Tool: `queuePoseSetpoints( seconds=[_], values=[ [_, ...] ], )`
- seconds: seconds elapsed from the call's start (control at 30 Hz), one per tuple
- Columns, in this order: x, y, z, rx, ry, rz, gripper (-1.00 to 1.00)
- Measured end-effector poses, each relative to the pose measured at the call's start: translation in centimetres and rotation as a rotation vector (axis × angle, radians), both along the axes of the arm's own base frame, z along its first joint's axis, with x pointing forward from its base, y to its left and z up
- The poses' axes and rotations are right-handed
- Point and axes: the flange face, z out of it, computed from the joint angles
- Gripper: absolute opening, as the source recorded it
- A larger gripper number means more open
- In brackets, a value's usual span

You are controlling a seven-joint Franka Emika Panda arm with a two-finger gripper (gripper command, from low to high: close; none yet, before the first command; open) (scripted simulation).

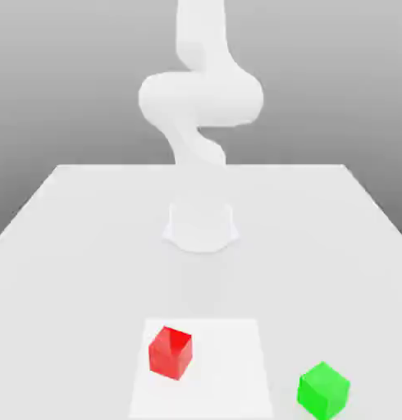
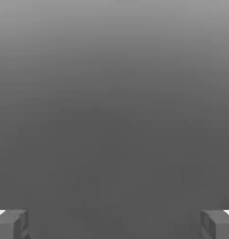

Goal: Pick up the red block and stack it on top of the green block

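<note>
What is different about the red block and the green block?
The red block is bright red; the green block is bright green. The red block sits on a paler square patch of the table; the green block sits off it, toward the exterior view's right and nearer the camera. Both are small plain cubes of similar size, and nothing is touching them.

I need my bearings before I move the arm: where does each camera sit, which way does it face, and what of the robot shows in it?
Exterior view: off the arm, above the table, looking across it at the arm's base; the red block and green block lie nearest the camera, green toward this view's right.
Hand view: on the hand, facing plain grey background; the gripper shows as two fingertips wide apart, nothing between them.
Shared: no object appears in both views.
</note>
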Motion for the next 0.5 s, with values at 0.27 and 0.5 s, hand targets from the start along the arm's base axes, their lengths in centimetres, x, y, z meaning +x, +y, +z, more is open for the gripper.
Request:
queuePoseSetpoints(
  seconds=[0.27, 0.5],
  values=[
    [6.9, -1.9, -17.7, 0.054, 0.273, -0.13, 0.0],
    [6.7, -3.5, -33.1, 0.103, 0.505, -0.246, 0.0]
  ],
)
